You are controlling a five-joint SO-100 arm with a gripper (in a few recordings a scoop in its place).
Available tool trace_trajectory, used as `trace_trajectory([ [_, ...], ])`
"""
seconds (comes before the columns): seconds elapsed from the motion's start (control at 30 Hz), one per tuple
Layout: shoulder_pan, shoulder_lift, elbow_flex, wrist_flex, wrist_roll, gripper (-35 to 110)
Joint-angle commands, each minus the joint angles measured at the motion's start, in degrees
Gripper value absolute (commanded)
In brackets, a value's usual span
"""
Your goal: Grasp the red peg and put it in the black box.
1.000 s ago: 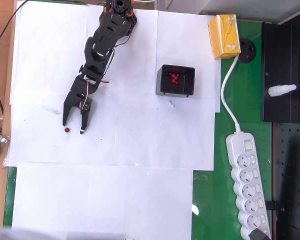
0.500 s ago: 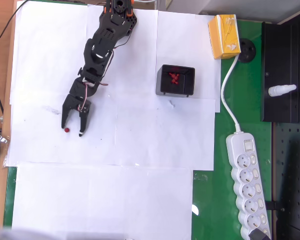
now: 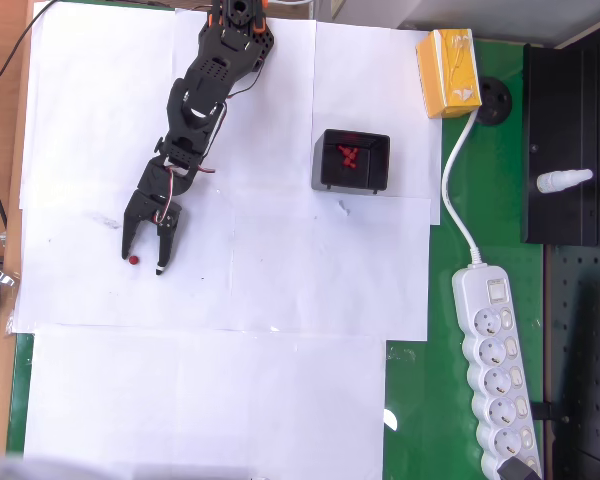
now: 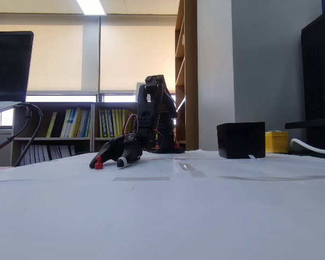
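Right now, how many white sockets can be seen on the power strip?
5 on the power strip in the overhead view, in one row running toward the bottom edge, below its switch. More may be hidden past the edge.

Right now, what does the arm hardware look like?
All-black segmented arm with orange trim at its base. Thin red and white wires loop out near the wrist. The gripper has two black tapered fingers; one ends in a white tip.
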Motion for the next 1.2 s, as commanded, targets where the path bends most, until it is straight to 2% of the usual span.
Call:
trace_trajectory([
  [0.0, 1.2, -0.6, 2.7, -0.4, -0.2, 26],
  [0.33, 0.9, -0.8, 2.9, 0.0, -0.5, 21],
  [0.43, 0.6, -0.9, 2.9, 0.5, -0.8, 15],
  [0.67, 0.6, -0.9, 2.9, 0.7, -0.8, 14],
  [0.8, 0.8, -0.9, 2.8, 0.8, -1.0, 8],
  [1.0, 0.8, -1.0, 2.7, 1.2, -1.0, 8],
  [1.1, 0.8, -1.1, 2.7, 2.1, -1.0, 0],
  [1.17, 0.8, -1.4, 2.7, 2.7, -1.0, 0],
])
